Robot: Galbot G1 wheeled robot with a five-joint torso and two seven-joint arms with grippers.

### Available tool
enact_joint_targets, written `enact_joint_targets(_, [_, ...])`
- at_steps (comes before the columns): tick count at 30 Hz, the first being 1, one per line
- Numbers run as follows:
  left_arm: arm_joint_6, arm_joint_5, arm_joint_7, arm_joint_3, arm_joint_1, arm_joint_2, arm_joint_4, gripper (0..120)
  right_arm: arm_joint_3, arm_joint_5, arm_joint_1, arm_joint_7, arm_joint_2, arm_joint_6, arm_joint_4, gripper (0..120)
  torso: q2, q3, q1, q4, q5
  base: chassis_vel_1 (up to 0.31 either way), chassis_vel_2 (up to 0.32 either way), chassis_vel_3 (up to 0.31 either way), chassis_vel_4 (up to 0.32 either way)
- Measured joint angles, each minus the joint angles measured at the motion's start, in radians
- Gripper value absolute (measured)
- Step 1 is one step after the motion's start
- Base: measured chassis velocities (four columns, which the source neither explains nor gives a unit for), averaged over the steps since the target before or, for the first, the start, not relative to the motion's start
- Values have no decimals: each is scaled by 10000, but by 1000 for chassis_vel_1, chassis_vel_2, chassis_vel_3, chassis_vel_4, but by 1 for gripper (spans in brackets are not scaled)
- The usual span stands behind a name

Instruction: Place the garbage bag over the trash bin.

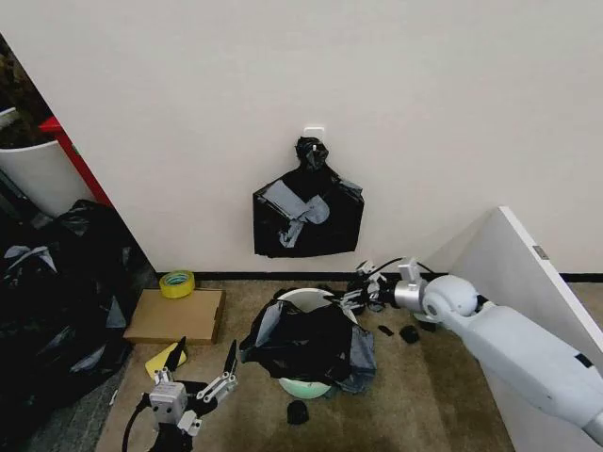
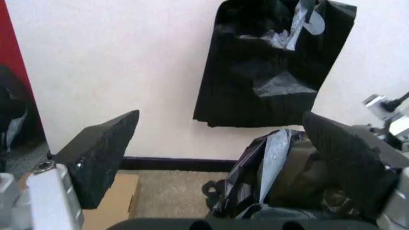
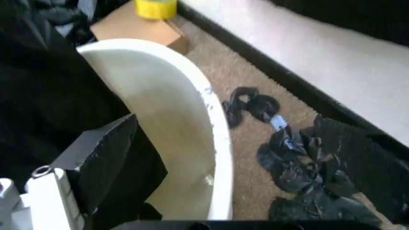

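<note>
Trash bin (image 1: 306,384) on carpet near the wall, centre of scene; pale rim exposed on the far side and at the near base. Garbage bag (image 1: 311,341) draped across the bin mouth and near wall, bunched, far rim not yet covered.

Right gripper (image 1: 356,295) at the far-right rim of the bin, fingers spread apart, 1 finger (image 3: 96,158) inside the bin over the bag, the other (image 3: 357,158) outside the wall; nothing pinched. Left gripper (image 1: 203,369) raised at near left, well apart from the bin, fingers wide, empty.

Judged step: pulling bag hem over the far rim. To do well: pinch only 1 layer of film at the hem, draw outward and down past the rim lip, keep pull gentle so the light bin stays upright. Loose black scraps (image 3: 255,108) on the carpet to the right, to be avoided.
</note>
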Motion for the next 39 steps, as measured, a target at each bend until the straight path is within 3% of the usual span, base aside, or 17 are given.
enact_joint_targets(8, [-41, 48, 25, 106, -2, -140, -68, 100, -821, -433, 582, -190, 519, 3, -810, 84, 0, 0, 0, 2, 0, 0, 0, 0, 0])
enact_joint_targets(27, [23, -105, 13, 175, 20, -181, -142, 100, -993, -501, 540, -253, 709, 46, -948, 11, 0, -1, 0, 1, 0, 0, 0, 0, 0])
enact_joint_targets(31, [50, -150, 6, 180, -10, -172, -142, 100, -784, -444, 383, -84, 718, -7, -911, 1, 0, 0, 0, 0, 0, 0, 0, 0, 0])
enact_joint_targets(36, [79, -184, 0, 225, -80, -150, -114, 100, -461, -100, 77, 425, 583, -201, -663, 1, 0, 0, 0, 3, 0, 0, 0, 0, 0])
enact_joint_targets(39, [92, -240, -6, 235, -159, -138, -105, 99, 84, 486, -407, 1364, 422, -534, -198, 1, 0, 0, 0, 0, 2, 0, 0, 0, 0])
